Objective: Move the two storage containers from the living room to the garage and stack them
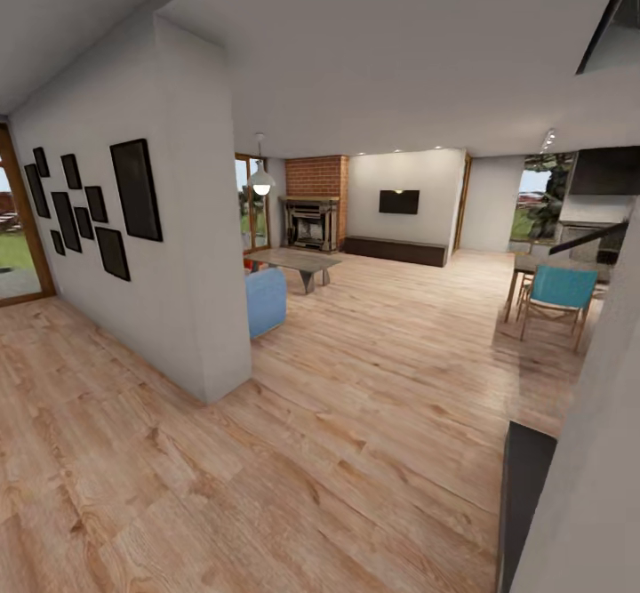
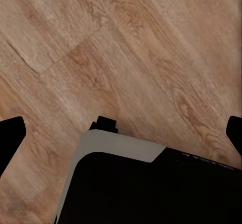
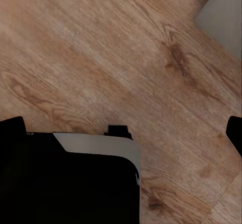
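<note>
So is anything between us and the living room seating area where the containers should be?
The containers can't be seen. A white partition wall juts out on the left, hiding most of the blue sofa and part of the coffee table. The wood plank floor to its right runs unobstructed toward the fireplace.

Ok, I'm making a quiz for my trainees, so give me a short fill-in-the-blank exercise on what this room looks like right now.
1. The fireplace stands against a column of red ____.
2. The chair at the dining table has a seat back coloured ____.
3. The floor is made of light ____ planks.
4. The black picture frames hang on a ____ wall.

Missing words: brick; blue; wood; white
</note>
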Tool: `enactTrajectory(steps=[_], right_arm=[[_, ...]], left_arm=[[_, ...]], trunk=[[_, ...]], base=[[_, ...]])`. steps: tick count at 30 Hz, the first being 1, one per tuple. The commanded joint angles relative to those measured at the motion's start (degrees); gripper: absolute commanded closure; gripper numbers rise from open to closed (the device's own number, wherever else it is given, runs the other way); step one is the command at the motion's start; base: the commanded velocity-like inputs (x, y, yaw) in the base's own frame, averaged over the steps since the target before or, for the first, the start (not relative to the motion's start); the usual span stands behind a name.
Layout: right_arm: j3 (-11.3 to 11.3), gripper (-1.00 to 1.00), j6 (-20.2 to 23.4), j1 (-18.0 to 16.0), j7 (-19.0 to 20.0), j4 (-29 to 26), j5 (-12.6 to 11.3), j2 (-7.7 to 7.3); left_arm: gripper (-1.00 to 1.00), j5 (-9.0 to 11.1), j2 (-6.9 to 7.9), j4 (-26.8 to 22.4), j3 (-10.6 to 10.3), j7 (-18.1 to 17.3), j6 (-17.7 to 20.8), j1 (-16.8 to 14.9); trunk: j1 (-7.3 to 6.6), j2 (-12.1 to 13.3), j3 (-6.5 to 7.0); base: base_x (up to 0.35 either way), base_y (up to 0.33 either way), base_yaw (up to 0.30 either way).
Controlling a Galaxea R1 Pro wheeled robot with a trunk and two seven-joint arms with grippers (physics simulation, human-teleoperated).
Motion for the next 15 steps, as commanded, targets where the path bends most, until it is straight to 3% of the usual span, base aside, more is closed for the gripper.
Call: enactTrajectory(steps=[1, 15], right_arm=[[-0.46, -1.0, -0.3, -0.09, -0.3, 0.19, 0.61, 0.0], [-0.46, -1.0, -0.31, -0.09, -0.3, 0.18, 0.61, 0.0]], left_arm=[[-1.0, 0.44, 0.0, 0.01, -0.49, 0.15, -0.13, -0.04], [-1.0, 0.59, 0.03, 0.01, -0.49, 0.15, -0.04, -0.04]], trunk=[[0.04, -0.05, -0.08], [0.04, -0.05, -0.08]], base=[[0.321, 0.0, 0.0], [0.322, 0.0, 0.0]])
